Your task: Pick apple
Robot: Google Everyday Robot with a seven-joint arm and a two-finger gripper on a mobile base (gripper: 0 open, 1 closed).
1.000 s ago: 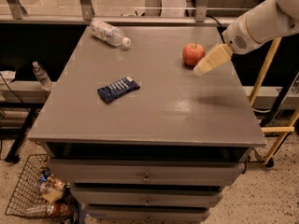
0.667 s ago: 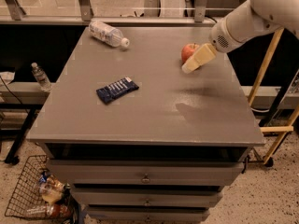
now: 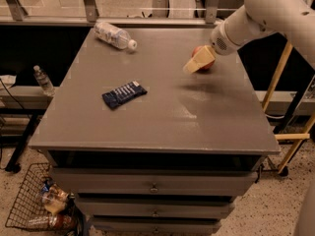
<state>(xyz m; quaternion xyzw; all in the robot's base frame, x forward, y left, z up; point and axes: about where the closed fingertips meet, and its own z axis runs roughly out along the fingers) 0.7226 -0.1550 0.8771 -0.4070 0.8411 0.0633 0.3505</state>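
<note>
Gripper (image 3: 198, 61) is at the far right of the table top (image 3: 162, 127), low over the apple (image 3: 209, 66) & overlapping it from the near-left side; the arm comes in from the upper right. Whether the gripper is spread or closed on anything can't be told from this angle. Apple rests on the top in the far-right area, mostly hidden behind the gripper, w/ only red slivers showing.

Risks, as a judgement: apple is round & the top looks smooth and hard, so an off-centre nudge would prob. roll it toward the far or right edge, both near. If the gripper closes too high, the hold lands above the widest part & the apple could squirt out. Too low & the tip scrapes the top. A shallow hold could let go on the lift.

Surface: flat grey top of a cabinet w/ drawers below, faint scuffs near the middle. Water bottle (image 3: 114, 35) lies on its side far left. Dark blue snack packet (image 3: 124, 94) lies left of centre, well apart from the apple. Neither is in the way.

Room: speckled floor, wire basket (image 3: 22, 200) w/ odds & ends near left, small bottle (image 3: 42, 78) on a ledge at left, yellow wooden legs (image 3: 275, 77) at right.
</note>
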